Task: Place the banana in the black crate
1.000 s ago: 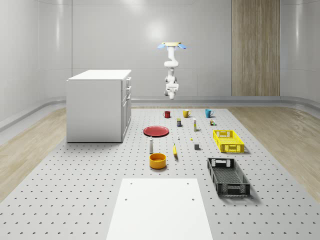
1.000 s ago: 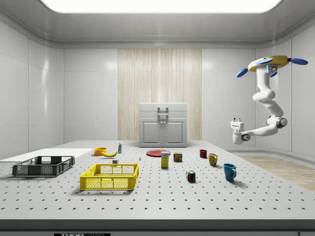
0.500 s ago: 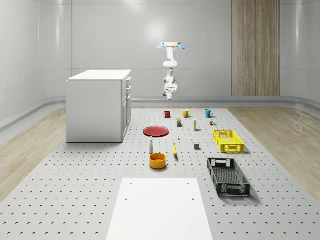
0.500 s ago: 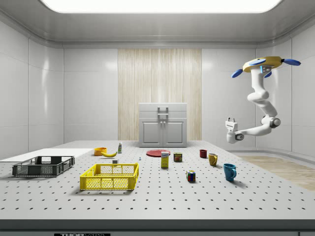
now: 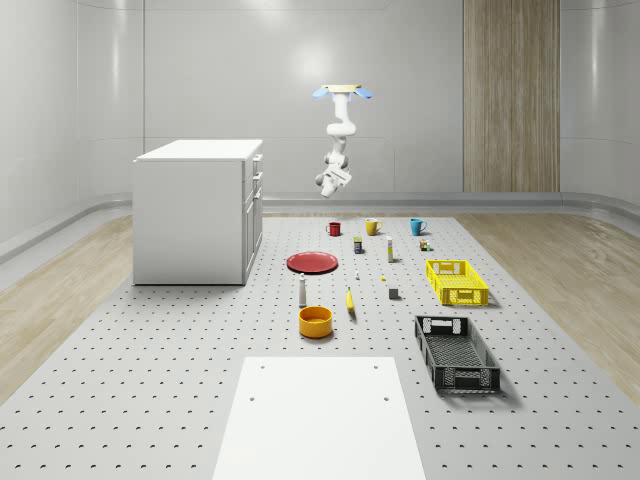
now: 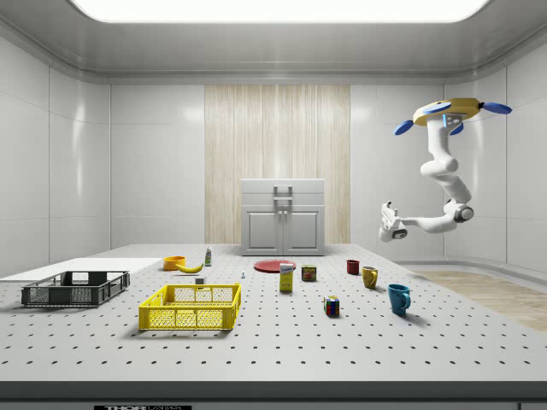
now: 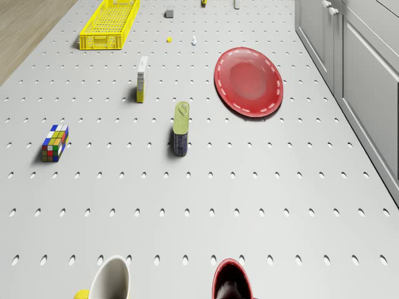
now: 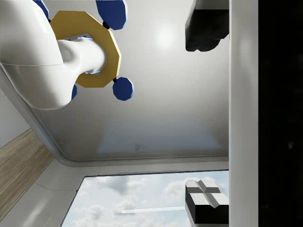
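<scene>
Right now my tool [image 8: 204, 116] is wide open and holds nothing: its two black fingers [image 8: 203, 23] stand well apart with bare ceiling between them. It points up towards my own drone body [image 8: 87, 54]. I judge the arm is tucked like this to keep it clear of the desk [image 5: 150, 350] while I travel.

Read the desk as a dial from the whole-scene view, twelve at the far wall. I hover high over the twelve o'clock edge, with the tool [image 6: 387, 229] hanging in the air well above everything. Just beneath me stand the red mug [image 7: 232, 283] and the yellow mug [image 7: 112, 280]. Further on lies the red plate [image 7: 249, 81].

Beyond that, near the dial's centre, the banana [image 5: 350, 300] lies flat on the desk beside the orange bowl [image 5: 315, 320]. It is apart from it, so probably free to grasp from above. Farthest, at about four o'clock, the black crate [image 5: 456, 352] sits open-topped and empty, ready for a drop. The approach has barely begun.
</scene>
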You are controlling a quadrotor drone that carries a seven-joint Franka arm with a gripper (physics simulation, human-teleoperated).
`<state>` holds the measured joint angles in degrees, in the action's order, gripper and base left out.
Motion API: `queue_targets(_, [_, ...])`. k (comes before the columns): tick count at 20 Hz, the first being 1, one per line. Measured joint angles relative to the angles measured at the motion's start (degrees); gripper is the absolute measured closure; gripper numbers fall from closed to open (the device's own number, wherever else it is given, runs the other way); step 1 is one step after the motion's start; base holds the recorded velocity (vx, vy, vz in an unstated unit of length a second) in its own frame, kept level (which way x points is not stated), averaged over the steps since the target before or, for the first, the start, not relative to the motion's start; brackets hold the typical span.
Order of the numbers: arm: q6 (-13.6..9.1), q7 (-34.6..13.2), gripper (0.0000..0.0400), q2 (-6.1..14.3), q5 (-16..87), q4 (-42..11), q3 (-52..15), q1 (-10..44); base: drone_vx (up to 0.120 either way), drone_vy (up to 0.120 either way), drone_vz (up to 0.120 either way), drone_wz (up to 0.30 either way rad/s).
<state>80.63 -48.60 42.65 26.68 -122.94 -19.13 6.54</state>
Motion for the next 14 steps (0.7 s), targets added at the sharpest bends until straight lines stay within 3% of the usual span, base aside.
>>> queue_targets(3, [0.7,-2.9,0.0,1.4,14.9,-6.3,-9.7,3.6,0.12,0.0,0.0,0.0])
queue_targets(8, [0.5,-12.5,0.0,5.4,46.7,-24.0,-27.6,13.6,0.12,0.0,0.0,0.0])
queue_targets(11, [-2.4,-20.2,0.0,7.8,63.6,-33.3,-36.1,22.4,0.12,0.0,0.0,0.0])
queue_targets(14, [-6.5,-27.0,0.0,10.0,75.1,-38.6,-42.2,31.6,0.12,0.0,0.0,0.0])
